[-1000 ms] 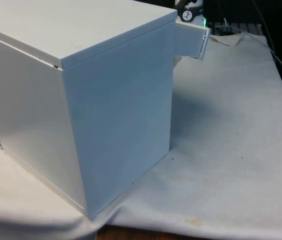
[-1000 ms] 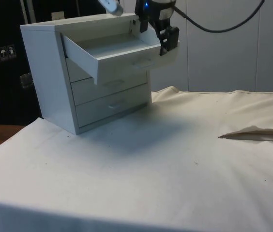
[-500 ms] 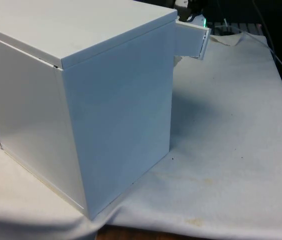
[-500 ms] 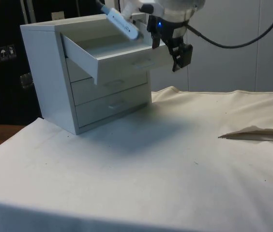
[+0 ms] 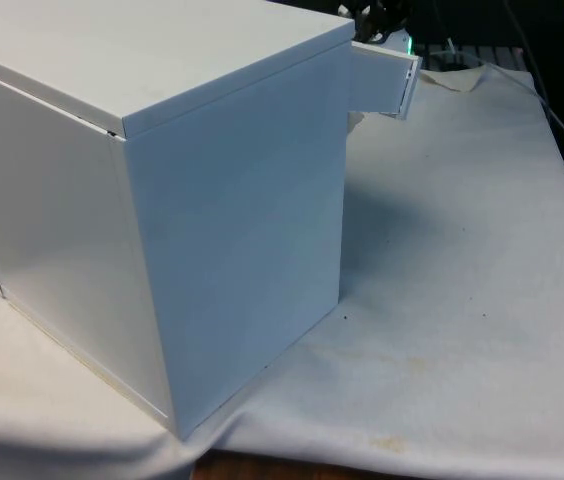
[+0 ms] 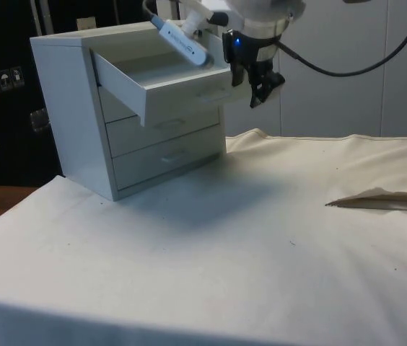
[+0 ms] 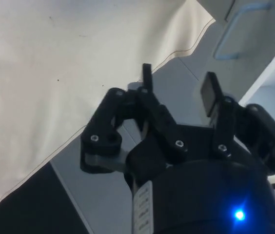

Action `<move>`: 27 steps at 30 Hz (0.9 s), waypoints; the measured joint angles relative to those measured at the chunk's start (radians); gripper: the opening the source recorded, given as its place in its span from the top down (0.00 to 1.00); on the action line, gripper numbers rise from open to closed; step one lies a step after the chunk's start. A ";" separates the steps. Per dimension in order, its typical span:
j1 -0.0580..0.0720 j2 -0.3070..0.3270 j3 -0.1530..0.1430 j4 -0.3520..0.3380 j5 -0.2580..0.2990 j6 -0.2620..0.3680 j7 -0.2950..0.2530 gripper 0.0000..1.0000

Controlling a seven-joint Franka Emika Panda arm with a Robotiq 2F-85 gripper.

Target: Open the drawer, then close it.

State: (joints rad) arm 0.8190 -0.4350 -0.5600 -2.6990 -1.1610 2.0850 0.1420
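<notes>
1. Top drawer [image 6: 162, 85] of the white chest of drawers [image 6: 81, 108] pulled out, just beside the pincer [image 6: 259, 92] on the chest side; opening apparently done, closing not yet done.
2. Pincer [image 7: 176, 85] with fingers apart and holding nothing, hanging in the air off the drawer front's outer end, clear of the tabletop [image 6: 261, 252] well below.
3. Risk of a glancing push: pincer placed at the end of the drawer front, not before its middle, so likely to slide off the corner or press the drawer askew and jam it in its runners.
4. Risk of shifting the whole chest: apparently nothing but its own weight keeping it on the cloth, so a hard or off-centre shove likely to skid or turn it.
5. Risk of snagging: spread fingers [image 7: 208, 92] liable to catch the drawer's edge or protruding handle [image 6: 213, 94] on the way in.
6. Risk of a half-closed drawer if the push ends early.
</notes>
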 measured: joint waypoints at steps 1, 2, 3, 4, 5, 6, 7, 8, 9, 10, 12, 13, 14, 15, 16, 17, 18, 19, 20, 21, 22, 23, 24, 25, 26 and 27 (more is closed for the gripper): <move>0.000 0.000 0.000 0.000 0.000 -0.001 -0.001 0.54; 0.000 0.000 0.000 0.000 0.000 -0.001 -0.001 0.59; 0.000 0.000 0.001 0.000 0.000 -0.001 -0.001 0.59; 0.000 0.000 0.001 0.000 0.000 -0.001 -0.001 0.64; 0.000 0.000 0.001 0.000 0.000 -0.001 -0.001 0.69; 0.000 0.000 0.001 0.000 0.000 -0.001 -0.001 0.74; 0.000 0.000 0.001 0.000 0.000 -0.001 -0.001 0.82; 0.000 0.000 0.001 0.000 0.000 -0.001 -0.001 0.88; 0.000 0.000 0.001 0.000 0.000 -0.001 -0.001 0.97; 0.000 0.000 0.001 0.001 0.000 -0.002 -0.001 1.00; 0.000 0.001 0.001 0.003 0.000 -0.002 -0.001 1.00; -0.001 0.004 -0.001 0.008 -0.001 -0.002 -0.002 1.00; -0.001 0.008 -0.003 0.014 -0.001 -0.002 -0.004 1.00; -0.001 0.015 -0.005 0.022 -0.001 -0.002 -0.006 1.00; -0.001 0.034 -0.009 0.039 -0.001 0.000 -0.007 1.00; -0.001 0.034 -0.009 0.039 -0.001 0.000 -0.007 1.00; -0.001 0.046 -0.010 0.048 -0.001 0.002 -0.007 1.00; -0.001 0.058 -0.012 0.058 -0.001 0.004 -0.007 1.00; -0.001 0.058 -0.012 0.058 -0.001 0.004 -0.007 1.00; -0.001 0.071 -0.013 0.067 -0.001 0.008 -0.006 1.00; -0.001 0.083 -0.014 0.076 -0.001 0.011 -0.006 1.00; -0.001 0.094 -0.015 0.085 -0.001 0.014 -0.005 1.00; -0.002 0.105 -0.016 0.094 -0.001 0.017 -0.005 1.00; -0.002 0.115 -0.017 0.103 -0.001 0.018 -0.005 1.00; -0.002 0.124 -0.018 0.110 -0.001 0.019 -0.005 1.00; -0.002 0.140 -0.019 0.124 -0.001 0.021 -0.004 1.00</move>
State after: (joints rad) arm 0.8170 -0.2950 -0.5790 -2.5750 -1.1620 2.1060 0.1380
